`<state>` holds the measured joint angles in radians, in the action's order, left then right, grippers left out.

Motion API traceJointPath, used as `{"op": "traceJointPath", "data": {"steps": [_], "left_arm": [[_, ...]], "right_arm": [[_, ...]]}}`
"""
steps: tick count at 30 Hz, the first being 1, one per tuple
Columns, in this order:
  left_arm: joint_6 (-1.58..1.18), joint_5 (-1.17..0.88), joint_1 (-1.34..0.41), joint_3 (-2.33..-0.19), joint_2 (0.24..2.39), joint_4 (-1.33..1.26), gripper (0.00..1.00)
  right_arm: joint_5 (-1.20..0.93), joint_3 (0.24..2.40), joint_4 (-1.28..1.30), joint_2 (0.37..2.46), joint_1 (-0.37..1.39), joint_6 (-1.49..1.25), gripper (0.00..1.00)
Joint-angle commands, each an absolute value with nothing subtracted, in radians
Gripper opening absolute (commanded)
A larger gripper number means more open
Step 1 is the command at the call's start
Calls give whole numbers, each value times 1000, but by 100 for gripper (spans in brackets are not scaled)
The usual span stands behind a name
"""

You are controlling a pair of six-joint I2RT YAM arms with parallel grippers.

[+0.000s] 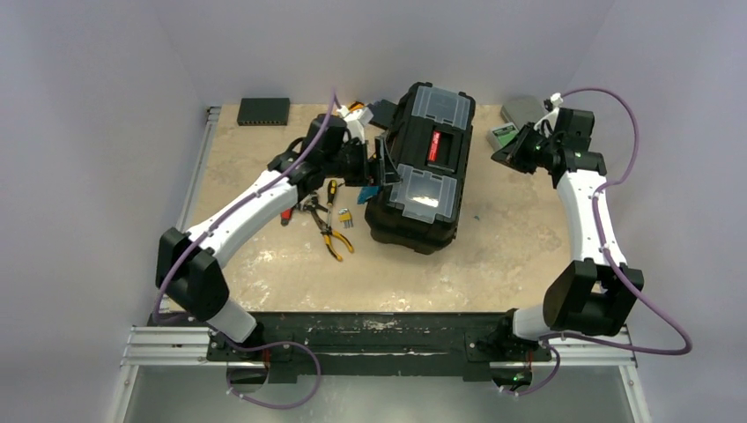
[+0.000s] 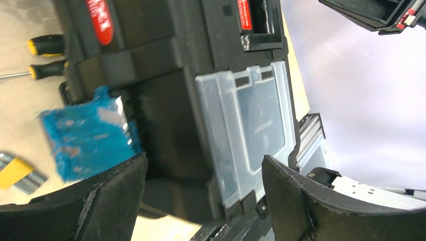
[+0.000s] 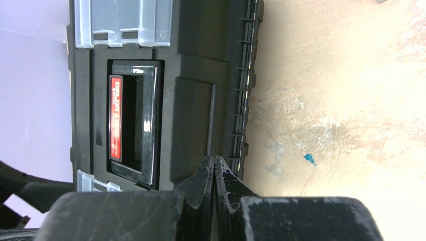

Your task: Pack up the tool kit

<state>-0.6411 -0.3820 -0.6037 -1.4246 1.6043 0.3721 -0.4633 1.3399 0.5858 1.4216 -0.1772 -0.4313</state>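
The toolbox (image 1: 423, 167) sits at the centre of the top view, with the hand tools (image 1: 330, 225) just left of it. The left gripper (image 2: 203, 163) gapes wide beside a blue packet (image 2: 85, 135). The right gripper (image 3: 215, 164), upper right, is pinched together, empty.

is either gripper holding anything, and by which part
Nothing is held: the left gripper stands open at the toolbox, the right gripper is shut on nothing.

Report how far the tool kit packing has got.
Done: nothing visible; the toolbox has its lid down and its inside is hidden. In hand: the left gripper hangs open beside the blue packet by the box's side, holding nothing; the right gripper is shut and empty, right of the box. Left: the pliers and screwdrivers lie unpacked on the table.
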Motion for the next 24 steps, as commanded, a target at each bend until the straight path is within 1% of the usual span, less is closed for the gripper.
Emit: {"op": "traceJointPath", "data": {"steps": [1, 3, 4, 5, 6, 7, 8, 9, 13, 19, 24], "left_arm": [[-602, -350, -572, -1364, 1457, 383, 81], [-597, -343, -562, -1344, 1427, 389, 81], [-597, -334, -559, -1323, 1413, 394, 81], [-600, -312, -558, -1303, 1394, 400, 81], [-603, -286, -557, -1278, 1366, 403, 81], [-610, -252, -557, -1244, 1341, 401, 81], [-616, -220, -556, -1206, 1312, 397, 81], [-622, -199, -557, -1168, 1287, 389, 81], [-642, -127, -553, -1014, 1182, 353, 80], [-660, 8, -551, -817, 1050, 295, 81], [-702, 87, -549, -763, 1068, 285, 81]], "right_arm": [[-471, 1345, 603, 1398, -180, -394, 0], [-472, 1333, 601, 1374, -180, -394, 1], [-471, 1325, 600, 1358, -175, -395, 6], [-467, 1314, 597, 1340, -173, -394, 15], [-461, 1301, 592, 1320, -163, -394, 27], [-449, 1282, 584, 1296, -154, -397, 37], [-429, 1256, 577, 1274, -144, -401, 43], [-420, 1238, 567, 1250, -133, -405, 46], [-389, 1160, 546, 1173, -92, -425, 48], [-355, 944, 448, 1012, -82, -486, 51], [-262, 774, 406, 895, -82, -536, 51]]}}
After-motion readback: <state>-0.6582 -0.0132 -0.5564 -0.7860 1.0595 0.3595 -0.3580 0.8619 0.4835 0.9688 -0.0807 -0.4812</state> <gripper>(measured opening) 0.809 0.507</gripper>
